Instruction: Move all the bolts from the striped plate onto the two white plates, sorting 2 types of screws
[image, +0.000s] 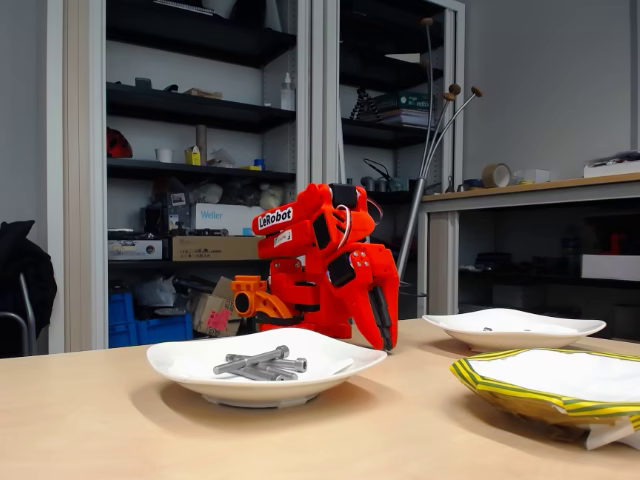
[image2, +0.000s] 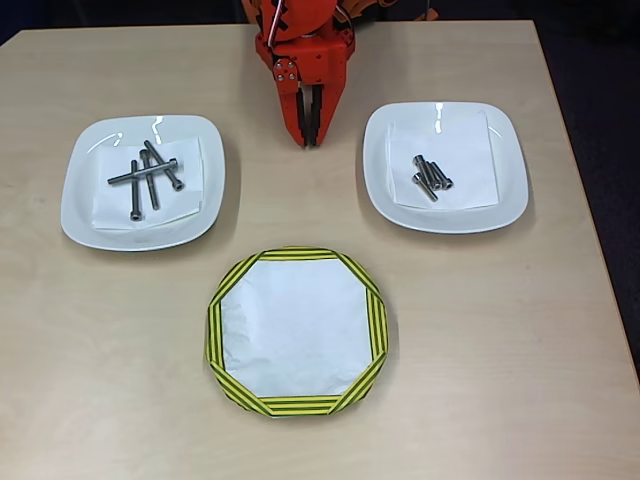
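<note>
Yellow-and-green striped paper plate (image2: 297, 405) is sitting empty; silver-grey bolts are lying sorted on two glossy white plates (image2: 85, 215). Red gripper (image2: 308, 140) is resting closed, holding nothing, so nothing seems to be needing moving.

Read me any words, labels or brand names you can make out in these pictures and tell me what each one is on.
"LeRobot": white label on the red arm, fixed view.
"Weller": white box on the shelf behind the table.
Other boxes and labels on the shelves are too small or blurred to read.
Nothing is written on the plates.

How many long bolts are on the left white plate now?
4 long bolts, piled crossing each other on the left white plate in the overhead view; overlap could hide another.
</note>
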